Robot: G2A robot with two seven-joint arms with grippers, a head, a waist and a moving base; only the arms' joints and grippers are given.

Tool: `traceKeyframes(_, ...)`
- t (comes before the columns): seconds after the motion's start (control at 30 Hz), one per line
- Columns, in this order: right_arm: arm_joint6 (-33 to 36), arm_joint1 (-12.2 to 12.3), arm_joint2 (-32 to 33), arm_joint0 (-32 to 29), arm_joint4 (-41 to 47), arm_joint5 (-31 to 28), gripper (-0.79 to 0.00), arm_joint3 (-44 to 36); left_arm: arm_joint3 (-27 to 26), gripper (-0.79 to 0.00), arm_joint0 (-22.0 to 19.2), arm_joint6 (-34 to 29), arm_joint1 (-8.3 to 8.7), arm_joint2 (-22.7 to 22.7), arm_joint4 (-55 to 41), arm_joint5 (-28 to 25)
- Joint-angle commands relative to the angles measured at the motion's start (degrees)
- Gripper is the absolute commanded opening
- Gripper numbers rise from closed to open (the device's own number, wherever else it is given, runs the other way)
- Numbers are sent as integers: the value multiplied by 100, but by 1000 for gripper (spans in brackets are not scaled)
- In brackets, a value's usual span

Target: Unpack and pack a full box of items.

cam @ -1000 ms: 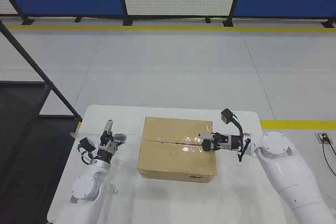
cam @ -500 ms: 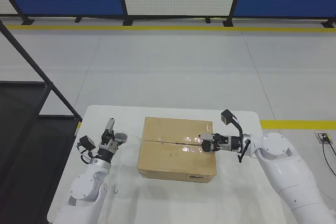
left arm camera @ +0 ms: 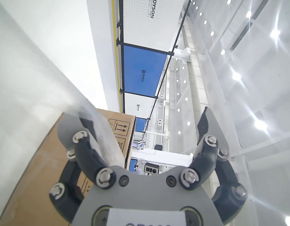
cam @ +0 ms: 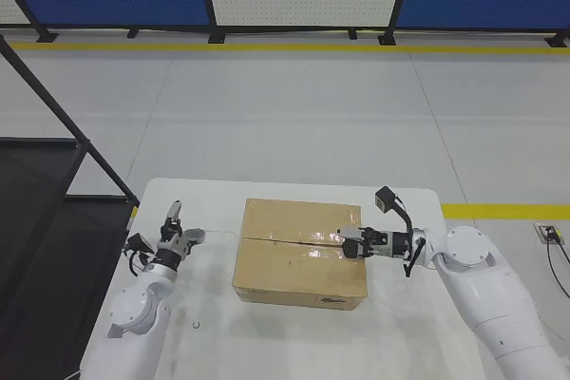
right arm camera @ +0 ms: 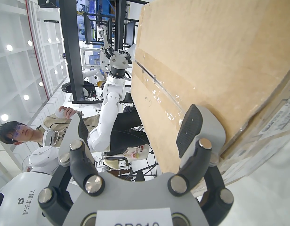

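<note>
A brown cardboard box [cam: 301, 252] lies shut on the white table [cam: 294, 332], with glossy clear tape along its top seam [right arm camera: 159, 83]. My right gripper [cam: 347, 239] is open over the seam's right end; one ribbed pad [right arm camera: 189, 128] rests against the box top, the other finger [right arm camera: 76, 128] stands free of it. My left gripper [cam: 176, 228] is open beside the box's left end, a little apart from it. A strip of clear tape [left arm camera: 105, 132] clings over one of its fingers, with the box [left arm camera: 41, 161] behind. That loose tape end [right arm camera: 132, 48] shows at the box's left end.
A black metal rack [cam: 38, 190] stands off the table's left side. A small dark ring [cam: 198, 328] lies on the table to the right of the left arm. Bare tabletop runs in front of the box and to its right.
My left gripper has drawn back leftward, away from the box's left end. The right gripper and the box have stayed put.
</note>
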Motion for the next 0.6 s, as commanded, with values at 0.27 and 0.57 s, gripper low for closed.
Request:
traceKeyframes(0.27, -65, 7, -12, -7, 23, 10, 0, 4, -145, 0, -50, -275, 25, -112, 13, -171)
traceKeyframes(0.57, -198, -7, -50, 54, 42, 64, 0, 89, -1101, 0, 291, -245, 55, -251, 138, -246)
